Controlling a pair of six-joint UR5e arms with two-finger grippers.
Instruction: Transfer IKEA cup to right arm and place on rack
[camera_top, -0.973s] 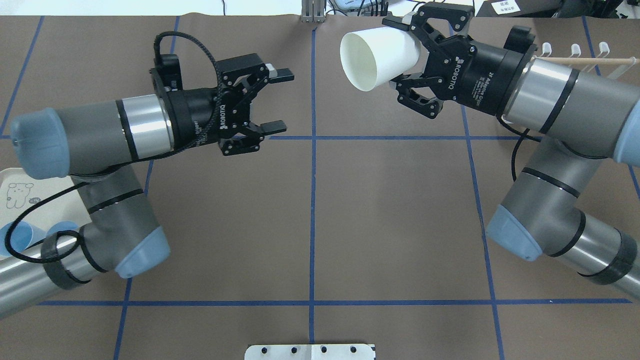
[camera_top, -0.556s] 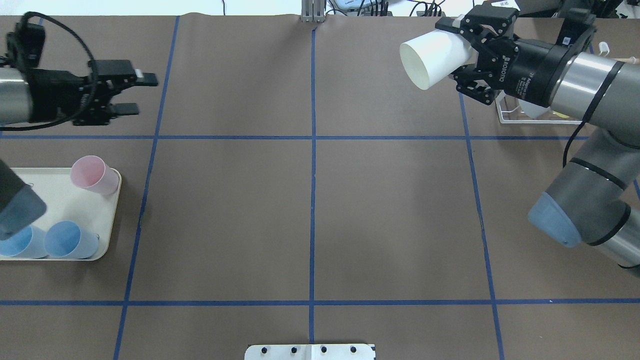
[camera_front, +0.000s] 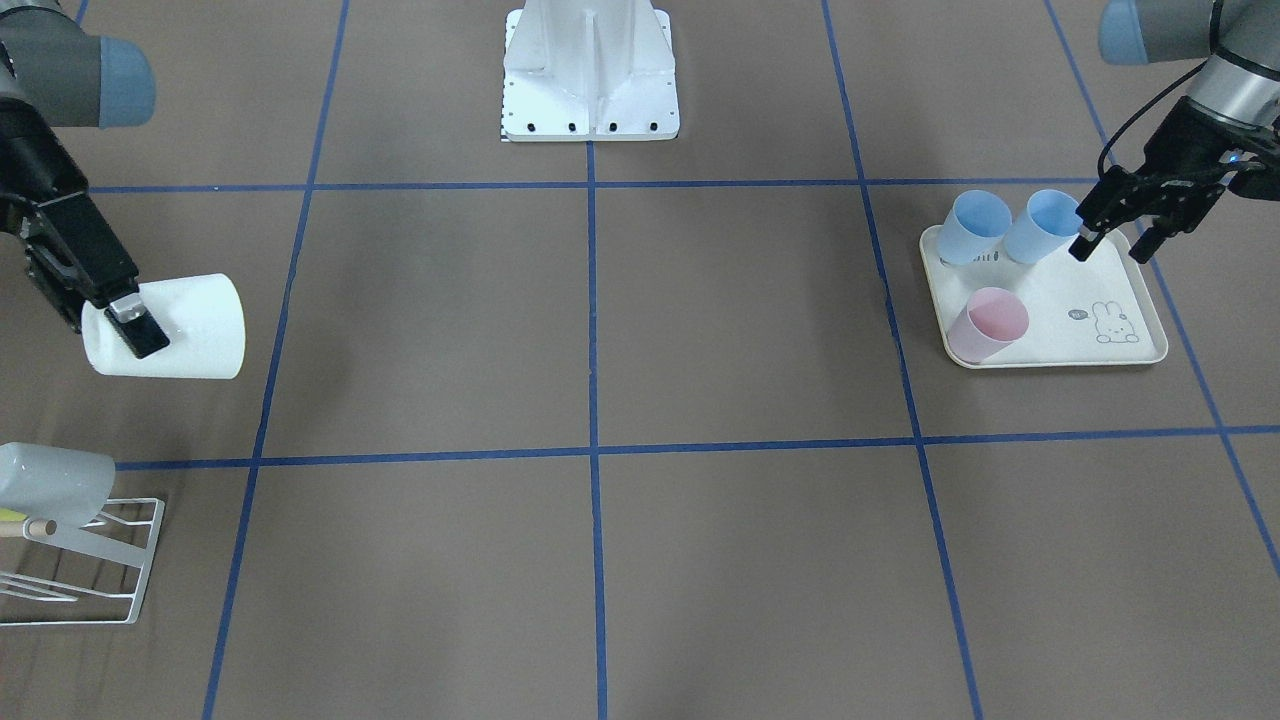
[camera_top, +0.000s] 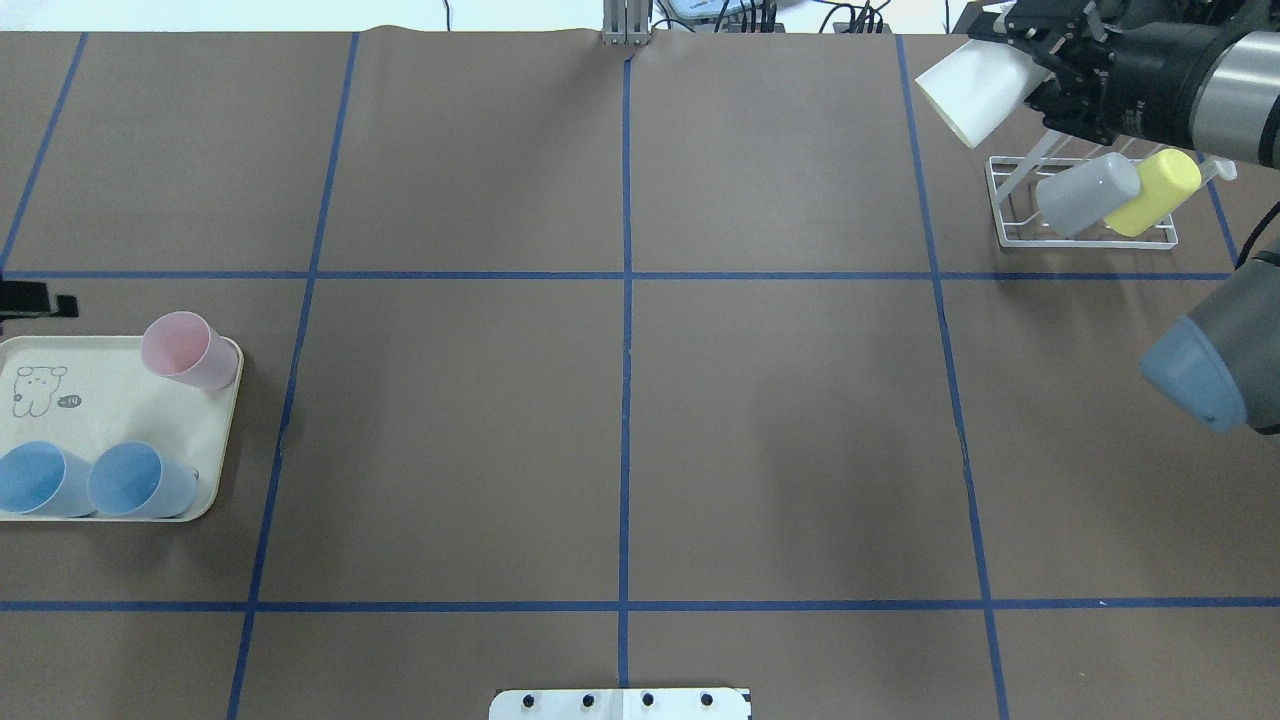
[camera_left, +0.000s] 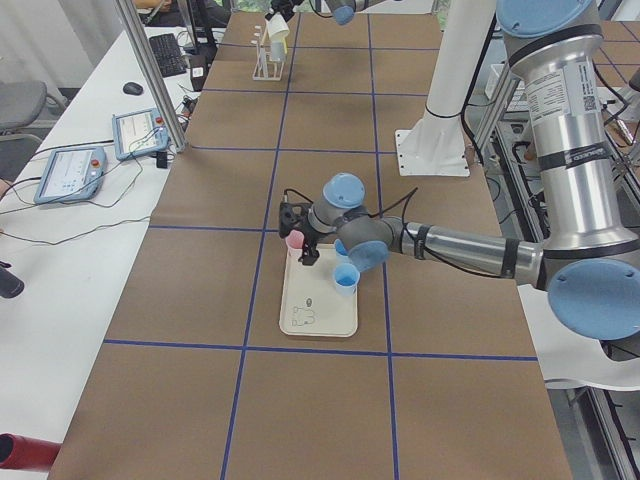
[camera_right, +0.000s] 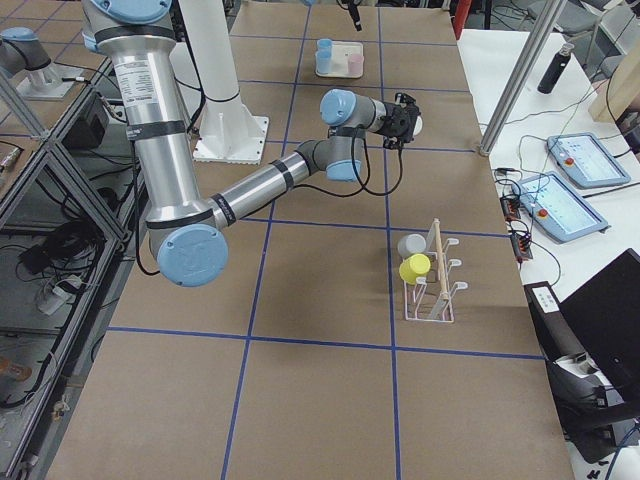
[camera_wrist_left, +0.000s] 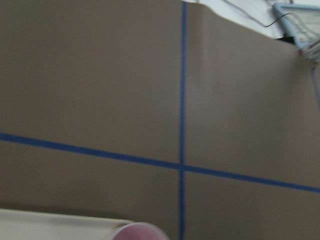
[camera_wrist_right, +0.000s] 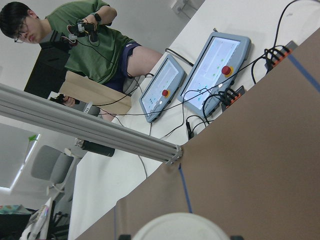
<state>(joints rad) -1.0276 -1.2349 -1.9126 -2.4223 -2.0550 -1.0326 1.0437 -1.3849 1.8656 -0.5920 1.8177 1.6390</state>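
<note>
- So, the handover is done: a second ago both grippers faced each other at the middle of the table's (camera_top: 620, 440) far edge. The cup (camera_top: 968, 95) was already in the right one, and the left one was spread and empty.
- Since then the arms have split. The right gripper (camera_top: 1030, 78) has carried the cup to the far-right corner. The left gripper (camera_front: 1112, 238) has pulled back to the left edge and hangs over the tray (camera_top: 120, 400).
- Jaws: the right pair is clenched on the cup's base end, with one finger (camera_front: 145, 335) lying along the wall in the front view. The left pair is spread, with nothing between.
- Cup position: in the air at the far-right corner, near the rack (camera_top: 1010, 215) but apart from it, touching no prong.
- Orientation: the cup lies on its side with its long axis roughly along the far edge. The mouth points towards the table's middle and the base towards the right edge, inside the jaws.
- The rack already carries a grey cup (camera_top: 1085, 195) and a yellow cup (camera_top: 1160, 190), side by side and touching. The prong just past the yellow cup is free.
- Meaning: the transfer step is finished and only the placing is left. We judge the wrist must turn the mouth towards a prong before lowering. As held, the cup's side would meet the wire first.
- Risk, as we see it: the grey cup sits at the rack end nearest the held cup, so a low approach could knock it.
- The tray holds a pink cup (camera_top: 185, 350) and two blue cups (camera_top: 135, 480), with the left jaws above them touching none.
</note>
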